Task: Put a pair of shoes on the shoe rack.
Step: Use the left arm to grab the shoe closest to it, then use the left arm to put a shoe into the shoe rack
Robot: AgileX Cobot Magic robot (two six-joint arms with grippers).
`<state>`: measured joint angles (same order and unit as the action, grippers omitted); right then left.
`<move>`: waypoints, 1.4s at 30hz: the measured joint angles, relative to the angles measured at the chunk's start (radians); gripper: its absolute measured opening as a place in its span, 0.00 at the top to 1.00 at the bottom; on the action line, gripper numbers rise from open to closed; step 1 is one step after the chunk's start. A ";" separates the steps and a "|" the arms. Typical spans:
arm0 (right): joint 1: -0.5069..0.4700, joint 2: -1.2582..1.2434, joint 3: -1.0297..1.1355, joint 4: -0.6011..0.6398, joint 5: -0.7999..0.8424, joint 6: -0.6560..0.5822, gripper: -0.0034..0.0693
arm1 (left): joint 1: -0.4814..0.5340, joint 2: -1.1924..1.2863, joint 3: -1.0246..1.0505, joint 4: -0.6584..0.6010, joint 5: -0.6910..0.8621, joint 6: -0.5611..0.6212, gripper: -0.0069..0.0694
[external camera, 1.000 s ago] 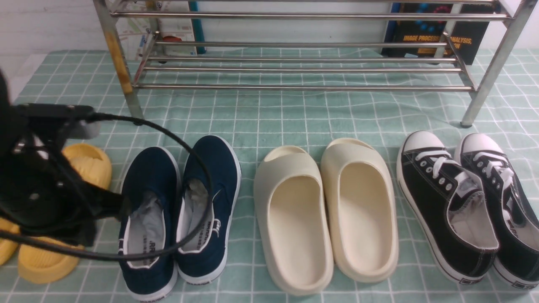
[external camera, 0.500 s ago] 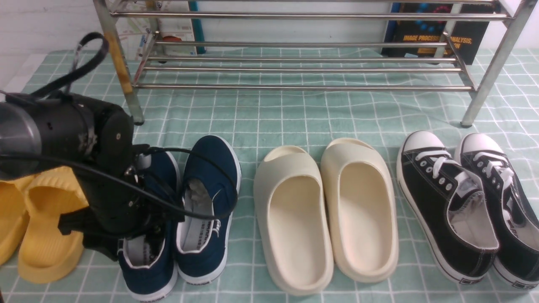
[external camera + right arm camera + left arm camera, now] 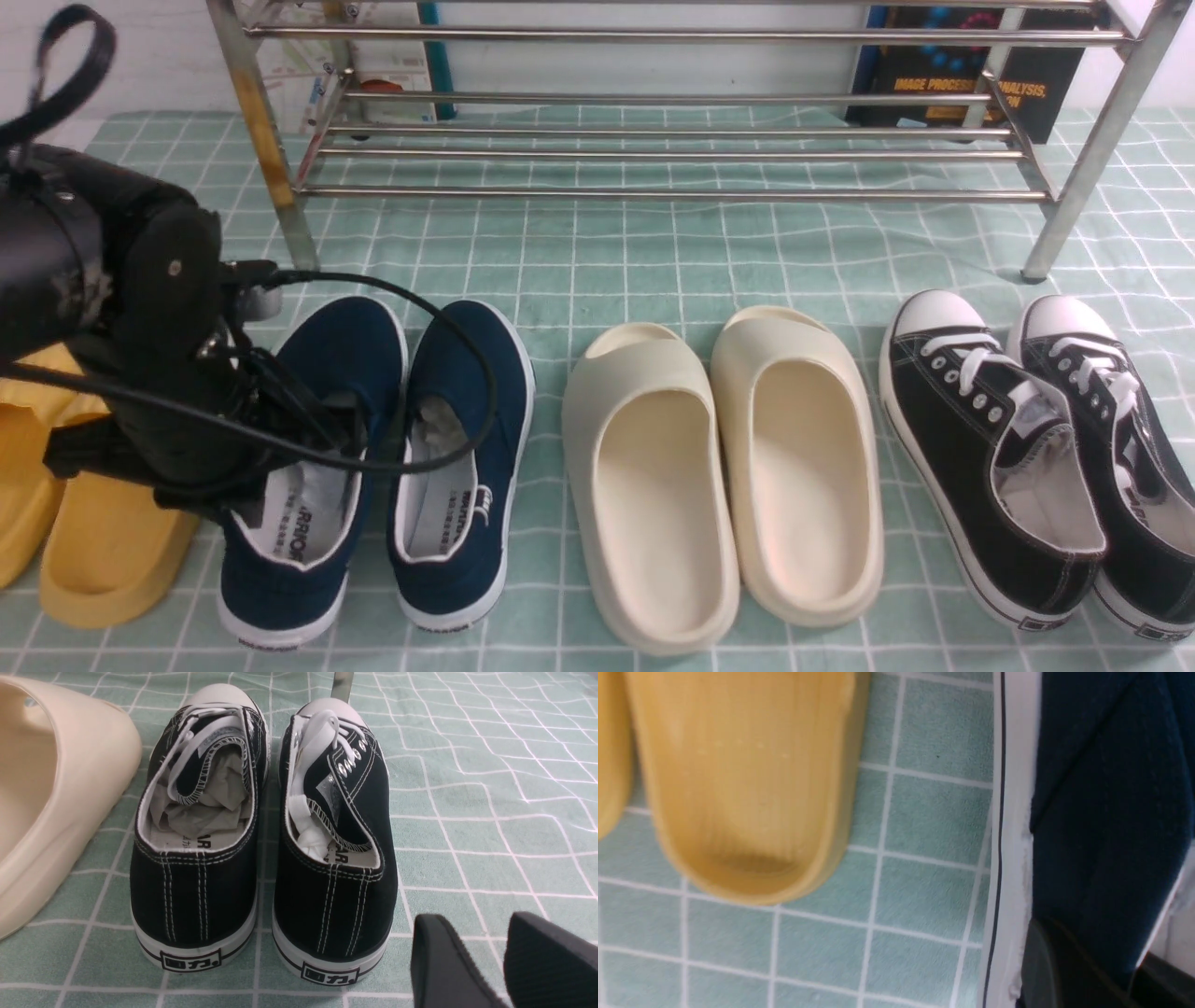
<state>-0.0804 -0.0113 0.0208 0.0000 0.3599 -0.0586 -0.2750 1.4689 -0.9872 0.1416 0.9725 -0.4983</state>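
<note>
One navy shoe (image 3: 347, 355) is pinched by the left end effector (image 3: 1101, 970); the right end effector (image 3: 501, 961) gapes.

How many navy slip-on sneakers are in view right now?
2. The left navy sneaker is gripped by the left gripper, next to the yellow slides; the right navy sneaker sits beside the cream slides.

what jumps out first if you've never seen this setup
The bulky black left arm at the front view's left, jaws closed on the side wall of the left navy shoe, which sits askew beside the right navy shoe. Then the row of footwear: yellow slides, cream slides, black sneakers, with the chrome shoe rack behind.
</note>
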 joint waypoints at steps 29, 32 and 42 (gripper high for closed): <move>0.000 0.000 0.000 0.000 0.000 0.000 0.61 | 0.171 0.481 -0.789 -0.243 0.133 0.282 0.89; 0.000 0.000 0.000 0.000 0.000 0.000 0.61 | 0.171 0.533 -0.855 -0.242 0.117 0.265 0.89; 0.000 0.000 0.000 0.000 0.000 0.000 0.61 | 0.171 0.662 -1.025 -0.239 0.077 0.243 0.89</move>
<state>-0.0804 -0.0113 0.0208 0.0000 0.3599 -0.0586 -0.1038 2.1305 -2.0118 -0.0972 1.0491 -0.2553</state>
